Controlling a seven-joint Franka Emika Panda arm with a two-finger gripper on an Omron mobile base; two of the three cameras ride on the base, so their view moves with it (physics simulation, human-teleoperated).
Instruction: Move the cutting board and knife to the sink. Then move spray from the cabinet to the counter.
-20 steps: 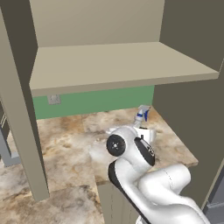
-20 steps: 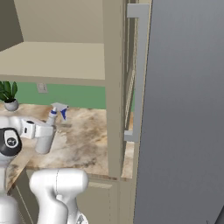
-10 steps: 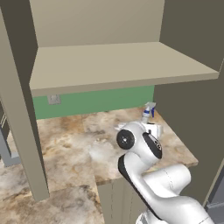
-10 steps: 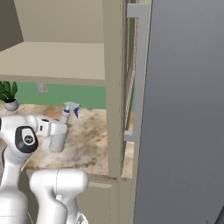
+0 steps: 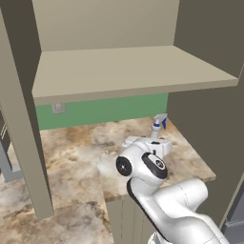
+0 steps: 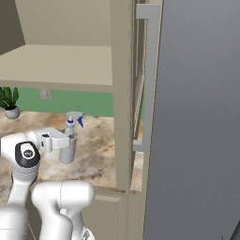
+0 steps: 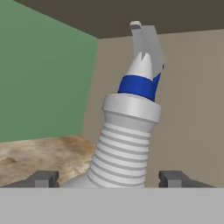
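The spray is a pale grey bottle with a white-and-blue nozzle. It stands upright low over the marble counter, below the cabinet shelf. My gripper reaches it from the side and is shut on its body. In the hand view the ribbed neck of the spray rises tilted between the two fingertips of my gripper. The cutting board, knife and sink are out of view.
The cabinet's side panels come down to the counter on both sides of the spray. A tall grey door with a long handle stands to the right. A potted plant and a wall outlet are at the back.
The gripper carried the spray to the right along the counter, toward the right cabinet panel. Over the last half second it has moved back a little to the left and toward the front.
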